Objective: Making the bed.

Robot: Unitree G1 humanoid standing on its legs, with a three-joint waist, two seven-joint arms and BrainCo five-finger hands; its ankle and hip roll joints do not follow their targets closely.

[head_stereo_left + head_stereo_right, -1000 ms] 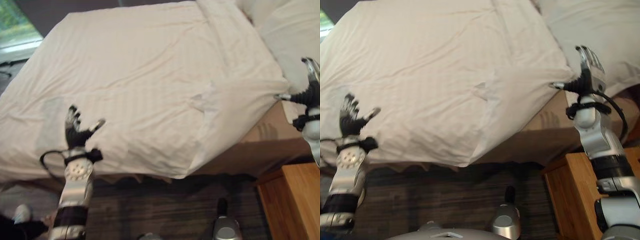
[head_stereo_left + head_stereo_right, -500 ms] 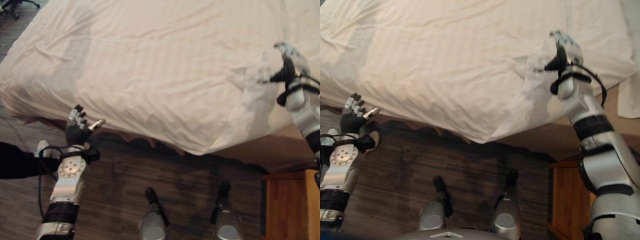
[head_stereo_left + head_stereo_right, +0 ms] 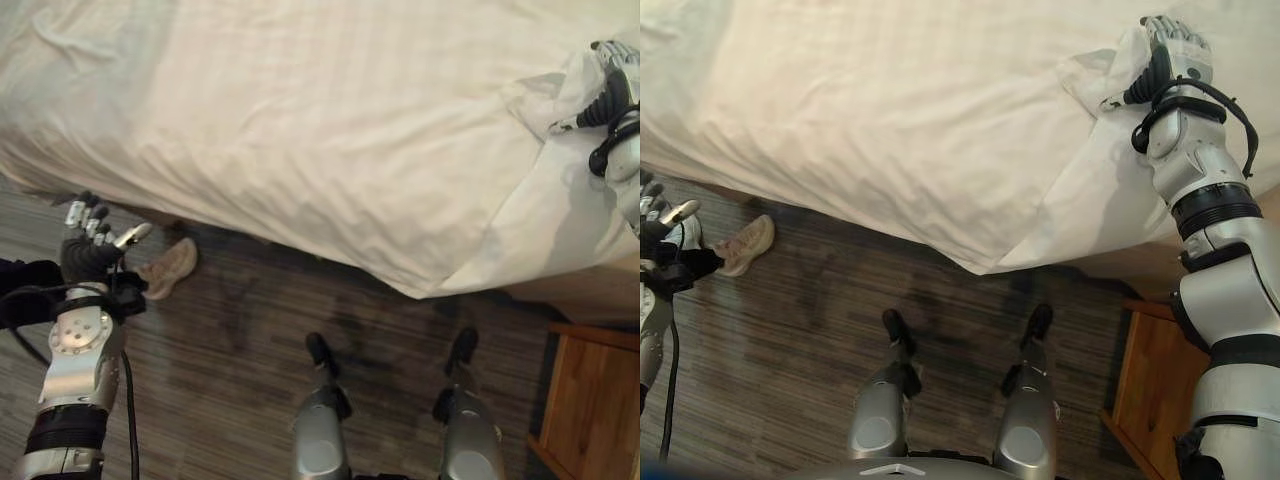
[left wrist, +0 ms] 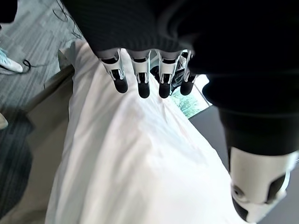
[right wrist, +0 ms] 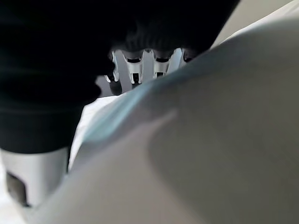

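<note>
— Where is our big white duvet (image 3: 330,120)?
— Spread over the bed, one corner drooping toward the floor.
— Our right hand (image 3: 1168,62)?
— Closing on that corner, to pull it straight.
— Left hand (image 3: 88,250)?
— Loose-fingered, empty, near a shoe (image 3: 170,267).

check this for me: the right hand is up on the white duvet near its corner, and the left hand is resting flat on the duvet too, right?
Not quite. The right hand is indeed up on the white duvet near its corner. The left hand is not on it, though: the left eye view shows it off the bed, raised over the dark wood floor beside a beige shoe, fingers relaxed and holding nothing.
</note>
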